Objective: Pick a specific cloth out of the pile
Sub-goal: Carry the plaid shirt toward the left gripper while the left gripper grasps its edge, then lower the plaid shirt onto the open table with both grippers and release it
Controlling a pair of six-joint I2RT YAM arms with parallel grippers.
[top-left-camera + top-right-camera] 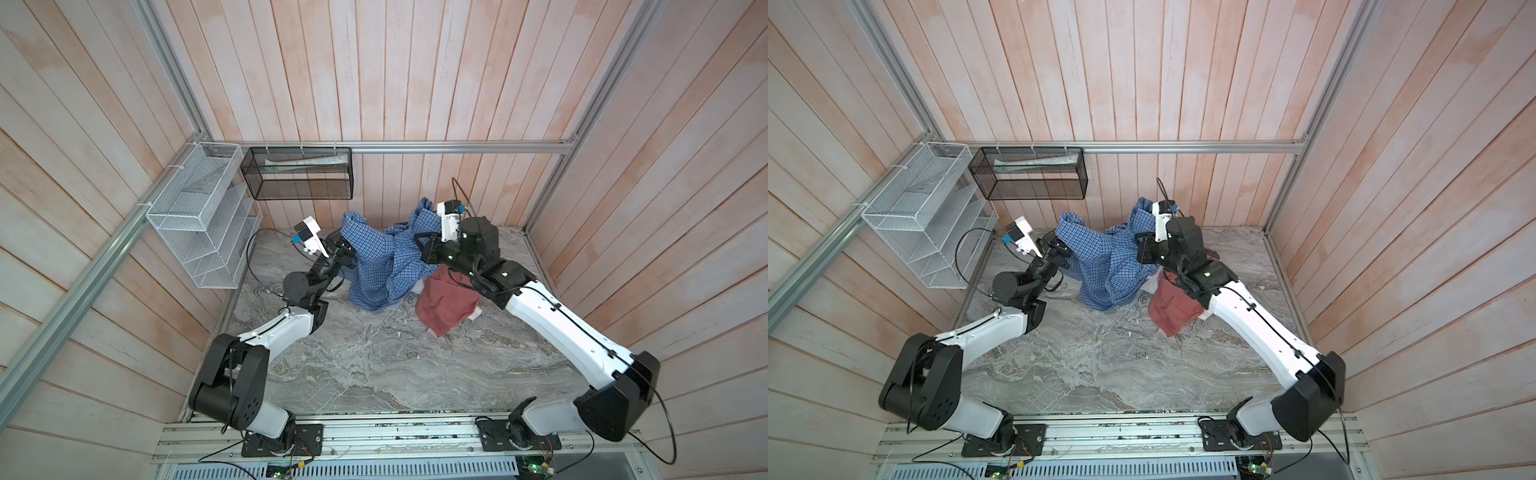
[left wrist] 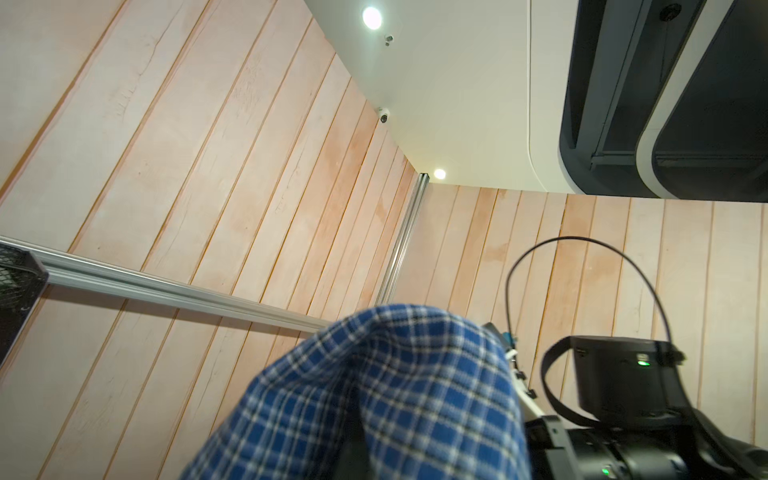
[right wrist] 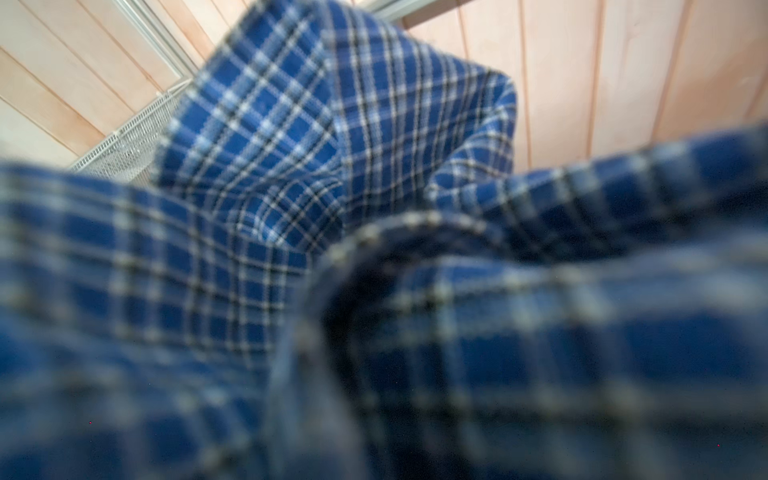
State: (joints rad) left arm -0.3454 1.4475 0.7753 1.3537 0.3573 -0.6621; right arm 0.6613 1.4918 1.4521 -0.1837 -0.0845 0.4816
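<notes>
Cloth, the blue-and-white checked shirt, hung in two raised peaks toward 12 o'clock on the marble table in both top views, and its lower hem sagged onto the surface at 6 o'clock. The left gripper sat at the shirt's 9 o'clock edge. Its jaws were buried under fabric that also filled the near part of the left wrist view, and they were closed, seemingly on a fold, since the peak stood right above them. The right gripper sat at about 2 o'clock of the shirt. It too was hidden by checks that crowded the right wrist view, with jaws closed, apparently pinching the second peak. The rest of the pile lay at 4 o'clock of the shirt. There a salmon-pink garment sat partly under the right arm, and a sliver of white cloth touched the shirt's edge. The step in hand looked to be drawing the shirt clear of its neighbours. Doing it well would have meant keeping both pinches firm, raising the peaks together until the hem left the table, and carrying the shirt toward 8 o'clock. Snagging the white sliver seemed the main risk.
</notes>
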